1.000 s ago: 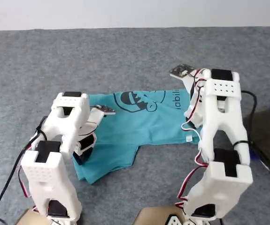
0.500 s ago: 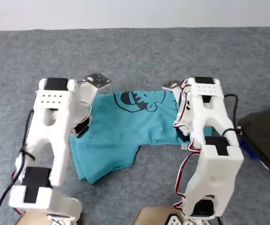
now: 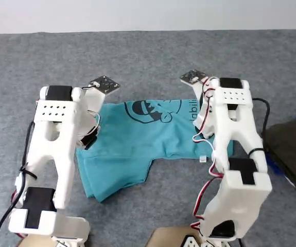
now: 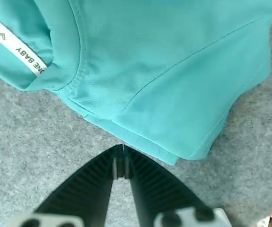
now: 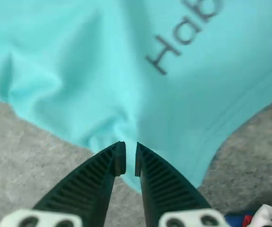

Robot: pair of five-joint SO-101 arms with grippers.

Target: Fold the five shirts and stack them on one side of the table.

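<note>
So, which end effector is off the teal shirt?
The left end effector, over grey table beside the teal shirt; the right end effector overlaps it.

The grey, felt-like table [image 3: 153, 56] carries a rumpled teal shirt [image 3: 137, 139] near its middle and a dark folded cloth [image 3: 292, 146] at its edge.

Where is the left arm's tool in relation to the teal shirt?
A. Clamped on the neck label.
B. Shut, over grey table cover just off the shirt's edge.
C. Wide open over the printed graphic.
B: the left tool is shut over the grey table cover, just off the edge of the teal shirt.
</note>
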